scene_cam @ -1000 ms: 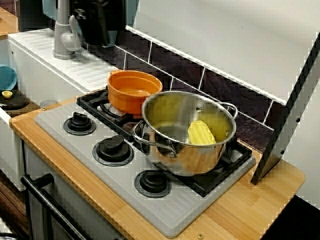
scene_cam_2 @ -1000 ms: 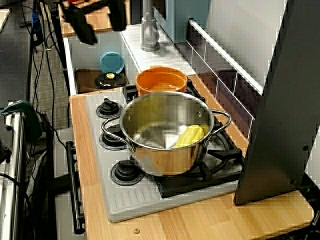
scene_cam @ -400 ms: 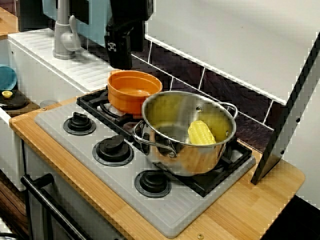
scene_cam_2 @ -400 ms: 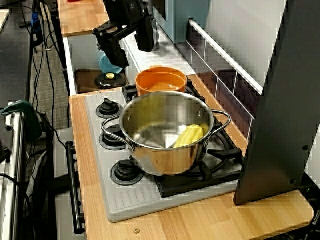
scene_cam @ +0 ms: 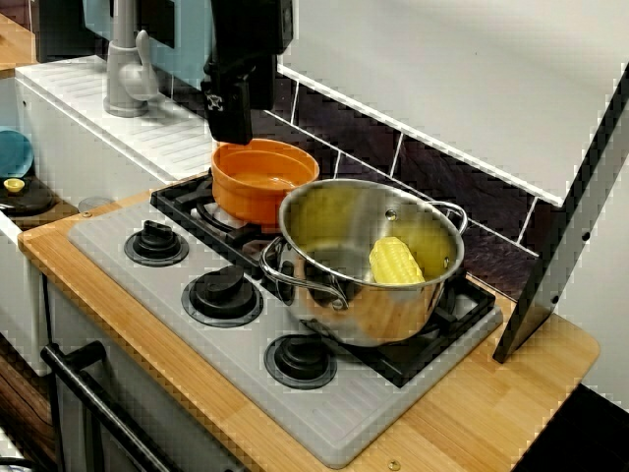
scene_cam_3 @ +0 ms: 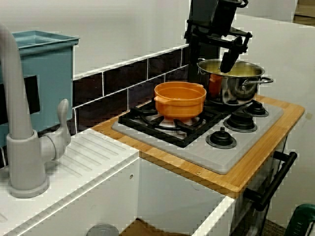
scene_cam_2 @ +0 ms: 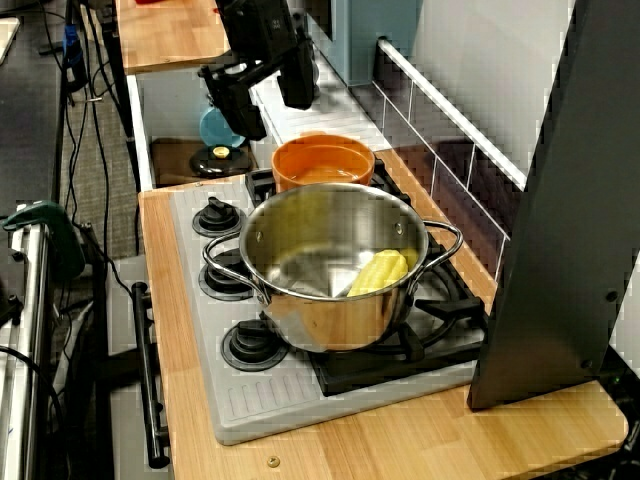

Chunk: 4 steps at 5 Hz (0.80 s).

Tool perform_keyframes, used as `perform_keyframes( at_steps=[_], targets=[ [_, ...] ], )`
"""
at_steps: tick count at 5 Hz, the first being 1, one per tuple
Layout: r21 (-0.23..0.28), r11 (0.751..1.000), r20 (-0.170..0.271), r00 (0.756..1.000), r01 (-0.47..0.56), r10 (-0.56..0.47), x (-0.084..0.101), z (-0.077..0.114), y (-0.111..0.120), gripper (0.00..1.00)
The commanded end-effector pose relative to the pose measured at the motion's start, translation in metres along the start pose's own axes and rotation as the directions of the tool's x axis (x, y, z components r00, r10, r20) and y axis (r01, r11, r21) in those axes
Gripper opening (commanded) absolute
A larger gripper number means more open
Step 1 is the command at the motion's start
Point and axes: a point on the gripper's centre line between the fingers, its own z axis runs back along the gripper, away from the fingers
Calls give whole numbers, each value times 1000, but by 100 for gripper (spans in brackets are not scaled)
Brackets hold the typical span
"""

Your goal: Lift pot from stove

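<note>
We see the gripper (scene_cam_2: 263, 95), fingers spread wide and empty, above the orange pot (scene_cam_2: 322, 162) sitting on the stove (scene_cam_2: 260, 395) beside a steel pot (scene_cam_2: 330, 270).

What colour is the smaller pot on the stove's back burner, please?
Orange; the small pot shows it best in the view from beside the faucet, where nothing hides it.

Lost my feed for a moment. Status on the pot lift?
End effector open, above the orange pot, no contact. Pot sits on the stove. Steel pot close beside it.
</note>
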Motion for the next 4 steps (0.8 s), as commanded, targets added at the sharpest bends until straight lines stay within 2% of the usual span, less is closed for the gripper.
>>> perform_keyframes(
  at_steps=[1,4],
  targets=[
    [54,998,6,999,-34,34,6,-5,9,100],
    [93,994,-20,998,-50,52,9,-29,8,100]
  ],
)
